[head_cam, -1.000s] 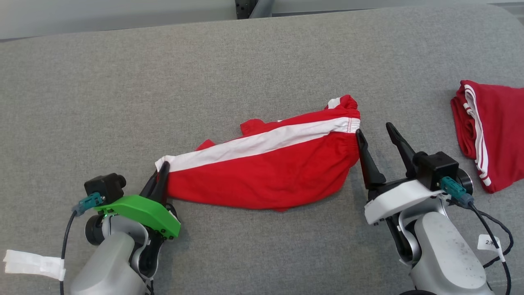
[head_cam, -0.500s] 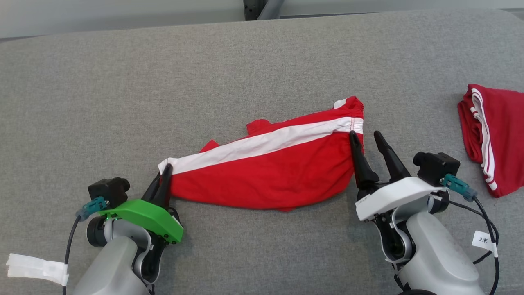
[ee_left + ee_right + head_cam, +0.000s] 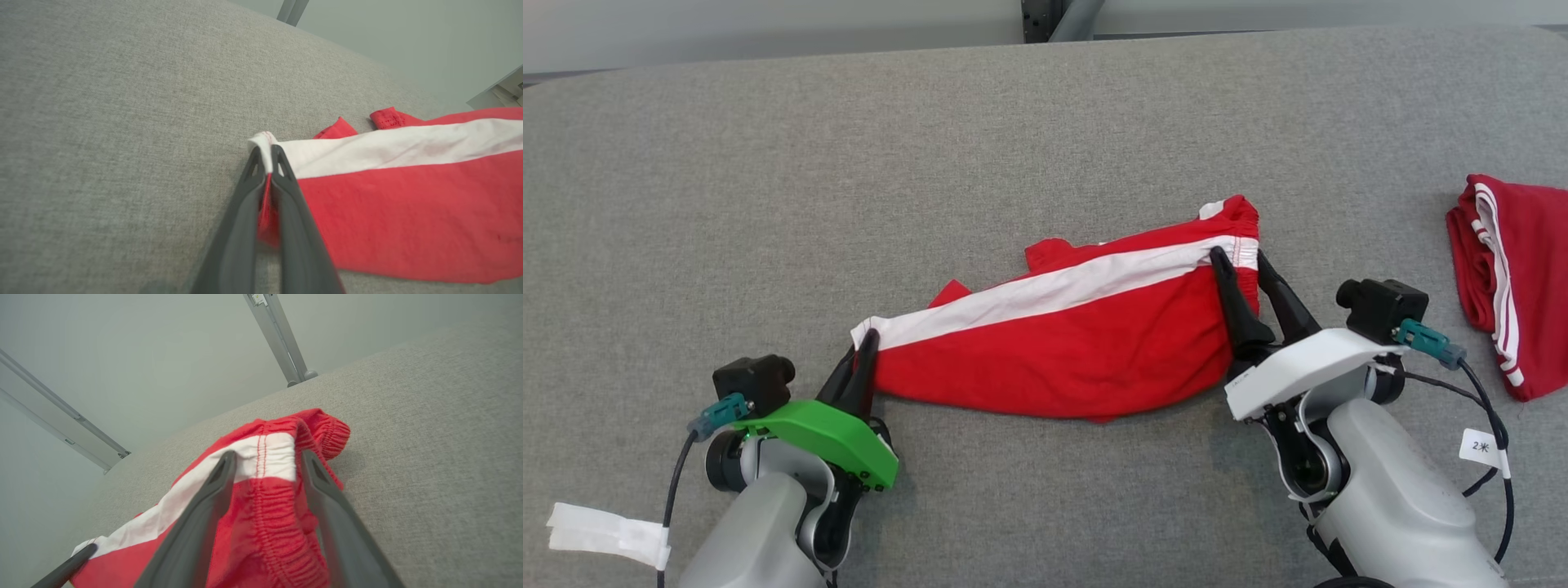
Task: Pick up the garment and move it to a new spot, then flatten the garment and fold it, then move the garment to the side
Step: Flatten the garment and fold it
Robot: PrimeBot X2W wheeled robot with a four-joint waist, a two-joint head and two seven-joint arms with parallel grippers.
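The garment (image 3: pixel 1078 351), red shorts with a white side stripe, lies stretched across the grey cushioned surface (image 3: pixel 931 163). My left gripper (image 3: pixel 866 339) is shut on its left corner; in the left wrist view the fingertips pinch the white hem (image 3: pixel 265 153) of the garment (image 3: pixel 388 204). My right gripper (image 3: pixel 1237 260) straddles the elastic waistband at the right end. In the right wrist view its gripper (image 3: pixel 267 457) stands open with the gathered waistband (image 3: pixel 265 514) between the two fingers.
A second red garment (image 3: pixel 1515 278) with white stripes lies folded at the right edge. A metal post (image 3: pixel 1062 12) rises behind the surface's far edge. White tape (image 3: pixel 605 535) hangs from the left arm's cable.
My right gripper has moved left and forward until its fingers straddle the waistband, and they have narrowed. The left gripper keeps its hold. The camera has shifted slightly.
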